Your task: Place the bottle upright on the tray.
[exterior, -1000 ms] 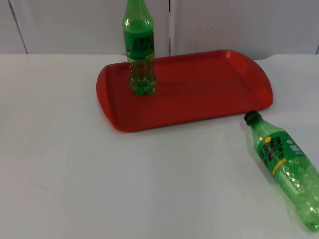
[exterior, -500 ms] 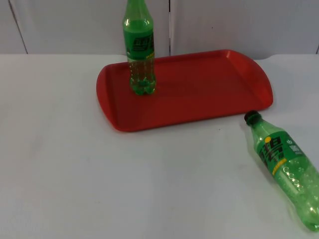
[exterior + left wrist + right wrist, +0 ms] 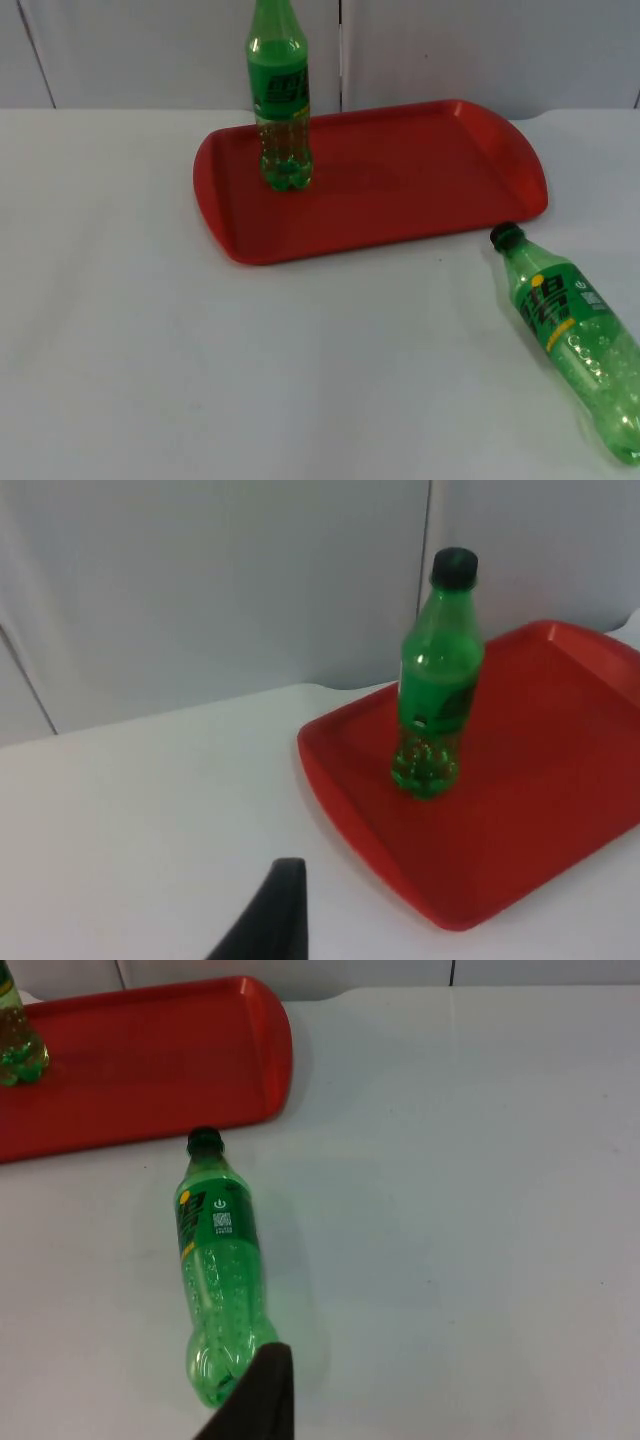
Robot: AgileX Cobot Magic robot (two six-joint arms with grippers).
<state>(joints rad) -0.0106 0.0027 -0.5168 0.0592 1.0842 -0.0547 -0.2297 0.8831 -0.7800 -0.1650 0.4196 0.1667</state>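
Two green bottles are on show, and we see neither arm reaching over the table in the top view; the left one is moving and the right one waits, both clear of the bottles. We get the left gripper's fingertip (image 3: pixel 270 910) over bare white table (image 3: pixel 150 350), short of the red tray (image 3: pixel 400 200); whether that gripper is spread or pressed together we cannot tell, and it touches nothing we can see. We get the right gripper's fingertip (image 3: pixel 262 1395) just beside the base of the lying bottle (image 3: pixel 575 340) in its wrist view; there is a clear gap between them, but how far that gripper is parted we cannot tell. We find that bottle flat on its side on the table, off the tray and near its front right corner; its long axis runs diagonally, black cap toward the tray, base away from it. We see the standing bottle (image 3: pixel 280 100) upright on the tray's far left part, cap up.
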